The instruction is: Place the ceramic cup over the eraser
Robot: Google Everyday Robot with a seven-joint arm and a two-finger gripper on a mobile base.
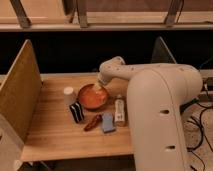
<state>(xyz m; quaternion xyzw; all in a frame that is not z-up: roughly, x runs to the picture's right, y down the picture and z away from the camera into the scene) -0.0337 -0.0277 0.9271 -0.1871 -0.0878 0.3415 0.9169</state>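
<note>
The ceramic cup (69, 95) is small and off-white and stands on the wooden table left of the orange bowl. Just in front of it the eraser (76, 112), a dark block with white stripes, stands upright, close to the cup. My gripper (99, 87) hangs at the end of the white arm over the far rim of the orange bowl (93, 97), to the right of the cup and apart from it. It is open and holds nothing.
A white oblong bottle (119, 111) lies right of the bowl. A light blue flat pad (108, 122) and a brown-red object (92, 122) lie in front. A tall panel (20, 87) walls the table's left side. My arm's bulky white body (160, 115) covers the table's right end.
</note>
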